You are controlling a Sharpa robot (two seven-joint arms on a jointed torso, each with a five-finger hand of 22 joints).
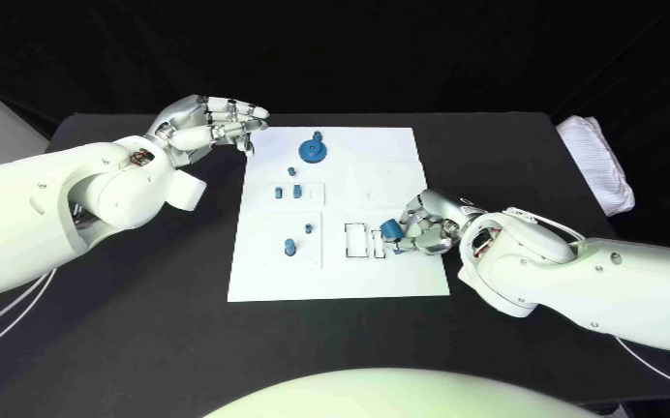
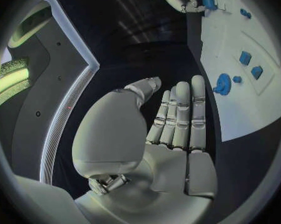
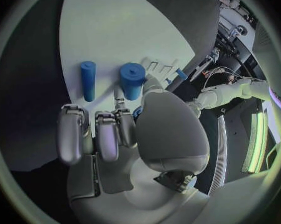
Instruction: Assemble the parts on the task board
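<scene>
Left hand (image 1: 209, 123): holds nothing, fingers close together and partly curled, hovering off the board's (image 1: 265, 278) far left corner. Just beside its fingertips, on the board, stands the blue gear (image 1: 315, 152); nearer you from it lie two small blue blocks (image 1: 287, 191) and a short blue peg (image 1: 290, 246). You can leave this hand parked; it is clear of the work.

Right hand (image 1: 426, 227): fingers curled around a blue cylinder (image 1: 392, 231), held low over the board's right side, just beside the outlined rectangular slots (image 1: 359, 241). From the right wrist view the cylinder (image 3: 132, 79) looks smooth, round and stubby, with a thinner blue pin (image 3: 87, 79) standing beside it on the board.

Judgement: the step in hand is seating this cylinder. Keep it upright, line it over its recess before you lower, and ease the grip only once it sits flat. Whether it touches the board yet, I cannot tell.
</scene>
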